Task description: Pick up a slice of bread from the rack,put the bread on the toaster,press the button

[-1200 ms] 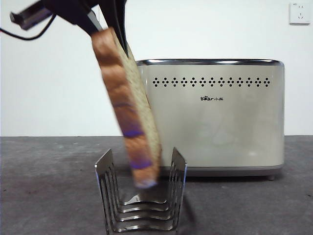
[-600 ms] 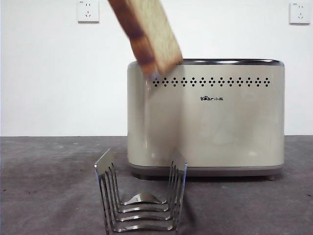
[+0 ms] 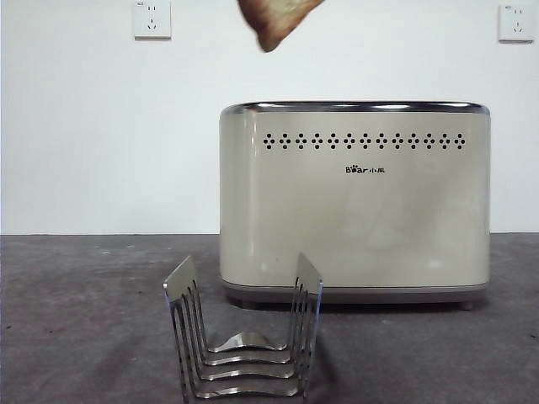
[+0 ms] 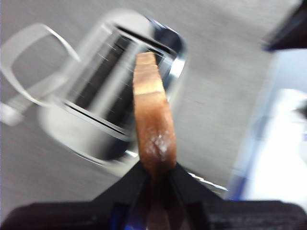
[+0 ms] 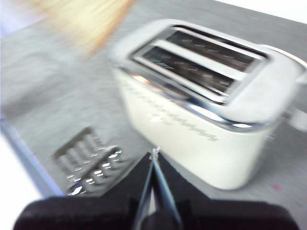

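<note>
Toward the front edge of the dark grey worktop (image 3: 76, 320), left of middle in the front view, stands the small steel rack (image 3: 242, 341), its thin curved slats empty between two upright ends. Behind it, further back and reaching off to the right, sits the cream toaster (image 3: 354, 202) with its chrome top rim, a row of small black holes and the "Bear" logo (image 3: 364, 170). High above the toaster's left end hangs the slice of bread (image 3: 275, 18); only its lower corner shows at the top of the front view, clear of the toaster. In the left wrist view the left gripper (image 4: 156, 179) has its jaws closed on the crust end of the slice, which stands out edge-on over the toaster's open slots, though that picture is blurred. White wall (image 3: 84, 126) behind carries two sockets, one at upper left (image 3: 152, 18) and one at upper right (image 3: 515, 23). From the right wrist view, the right gripper (image 5: 154, 160) waits above the worktop with its jaws pressed together on nothing, looking down on toaster and rack.
</note>
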Available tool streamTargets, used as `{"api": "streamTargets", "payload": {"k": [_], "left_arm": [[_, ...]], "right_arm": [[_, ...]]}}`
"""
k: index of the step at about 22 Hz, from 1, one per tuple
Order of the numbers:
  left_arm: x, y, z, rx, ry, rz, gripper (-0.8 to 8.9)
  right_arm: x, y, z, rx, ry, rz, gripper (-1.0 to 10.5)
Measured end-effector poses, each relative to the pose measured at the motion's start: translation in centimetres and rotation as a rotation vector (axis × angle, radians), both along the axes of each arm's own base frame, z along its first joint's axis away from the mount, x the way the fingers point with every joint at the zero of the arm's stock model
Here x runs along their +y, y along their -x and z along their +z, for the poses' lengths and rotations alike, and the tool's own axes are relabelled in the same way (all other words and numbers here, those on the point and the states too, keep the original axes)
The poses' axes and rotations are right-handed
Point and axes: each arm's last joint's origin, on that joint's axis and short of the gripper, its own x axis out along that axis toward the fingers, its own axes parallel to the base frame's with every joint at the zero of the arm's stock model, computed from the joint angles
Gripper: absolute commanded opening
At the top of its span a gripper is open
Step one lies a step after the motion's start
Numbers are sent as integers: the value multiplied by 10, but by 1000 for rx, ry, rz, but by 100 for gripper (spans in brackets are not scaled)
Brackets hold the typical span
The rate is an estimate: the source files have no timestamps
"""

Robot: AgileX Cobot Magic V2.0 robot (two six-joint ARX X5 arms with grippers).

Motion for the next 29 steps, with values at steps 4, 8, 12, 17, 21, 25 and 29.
{"api": "streamTargets", "payload": {"k": [4, 8, 12, 17, 21, 25, 29], "left_arm": [[-1, -2, 2, -129, -71, -90, -9], [-2, -3, 3, -265, -151, -230, -10], [-7, -9, 2, -328, -180, -284, -10], [-21, -21, -11, -327, -243, -340, -10], [-32, -29, -21, -323, -305, -335, -10], [-43, -31, -22, -338, -323, -355, -10], [-53, -31, -17, -367, -316, -384, -10]], "right_arm": [[1, 2, -2, 13, 1, 36, -3], [1, 5, -5, 51, 2, 61, -3], [1, 6, -6, 56, 6, 68, -3], [1, 7, -5, 53, 7, 68, -3], [1, 7, -5, 54, 6, 68, -3], [1, 7, -5, 54, 6, 68, -3], [1, 7, -5, 54, 6, 68, -3]]}}
